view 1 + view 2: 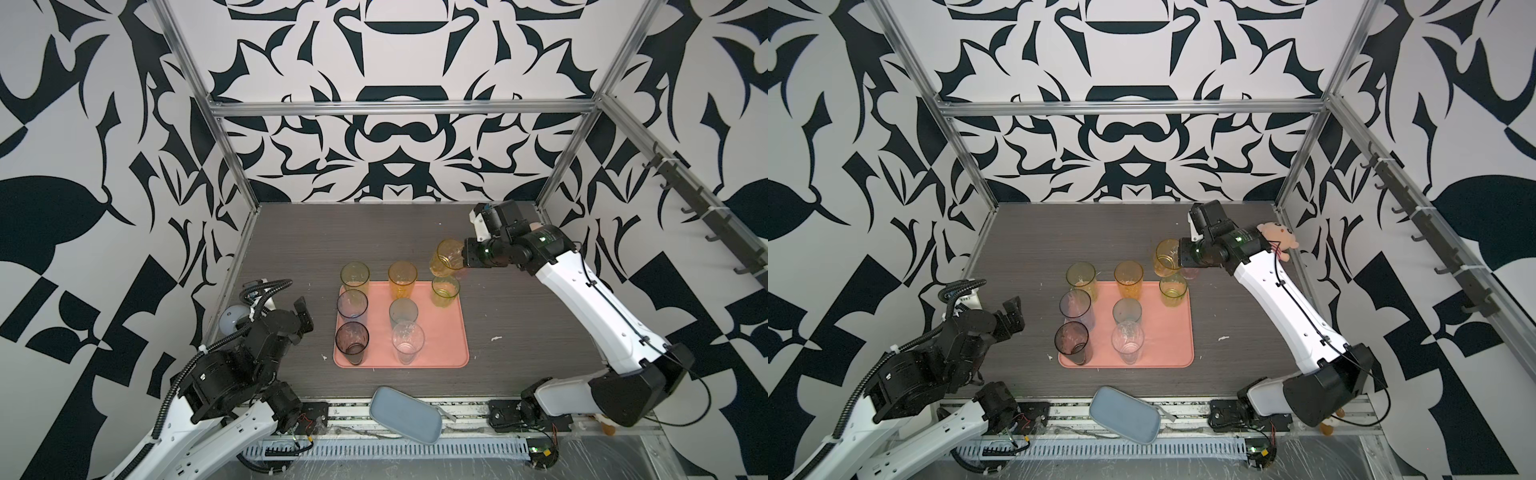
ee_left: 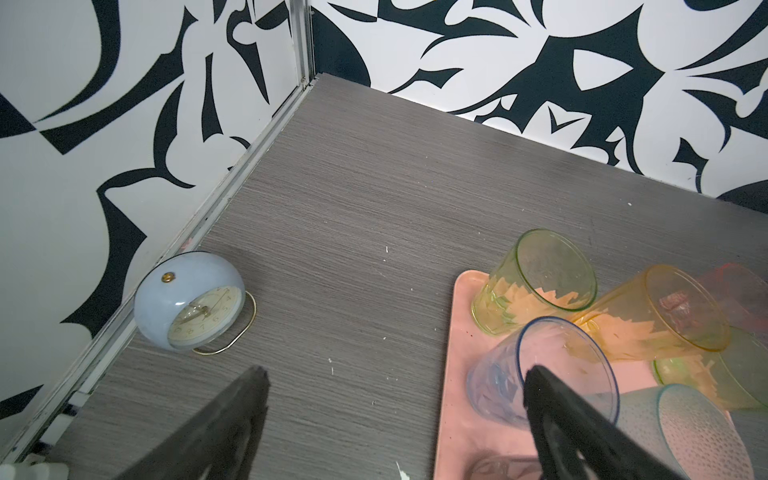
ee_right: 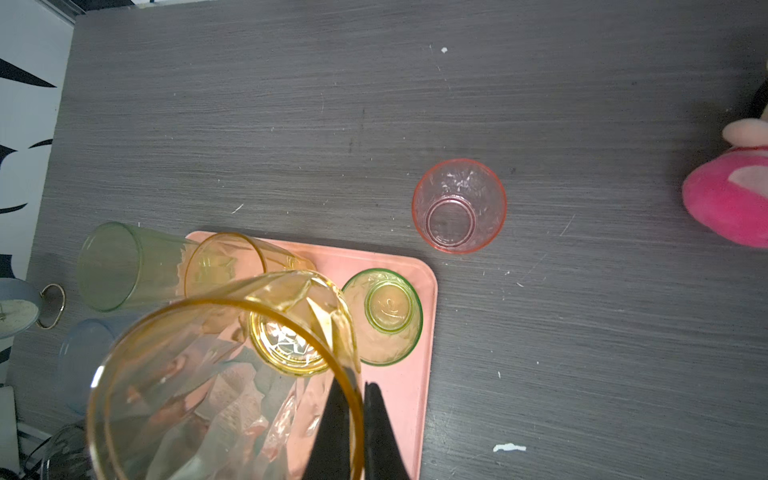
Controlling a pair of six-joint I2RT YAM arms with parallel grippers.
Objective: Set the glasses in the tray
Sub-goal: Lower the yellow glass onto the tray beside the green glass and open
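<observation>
The salmon-pink tray [image 1: 440, 336] lies mid-table. Several glasses stand on it: yellow-green [image 1: 354, 276], orange [image 1: 402, 278], short green [image 1: 445, 291], blue [image 1: 352, 305], teal [image 1: 403, 313], smoky grey [image 1: 352, 341] and clear [image 1: 408, 341]. My right gripper [image 3: 358, 388] is shut on the rim of an amber faceted glass [image 3: 216, 374], one finger inside and one outside. It holds that glass tilted over the tray's back right corner [image 1: 446, 257]. A pink glass [image 3: 459, 205] stands on the table beyond that corner. My left gripper [image 2: 397, 374] is open and empty, left of the tray.
A pale blue-grey dish [image 1: 405, 419] lies tilted at the table's front edge. A pale blue alarm clock [image 2: 191, 303] sits against the left wall. A pink plush toy [image 1: 1277, 239] lies at the back right, behind my right arm.
</observation>
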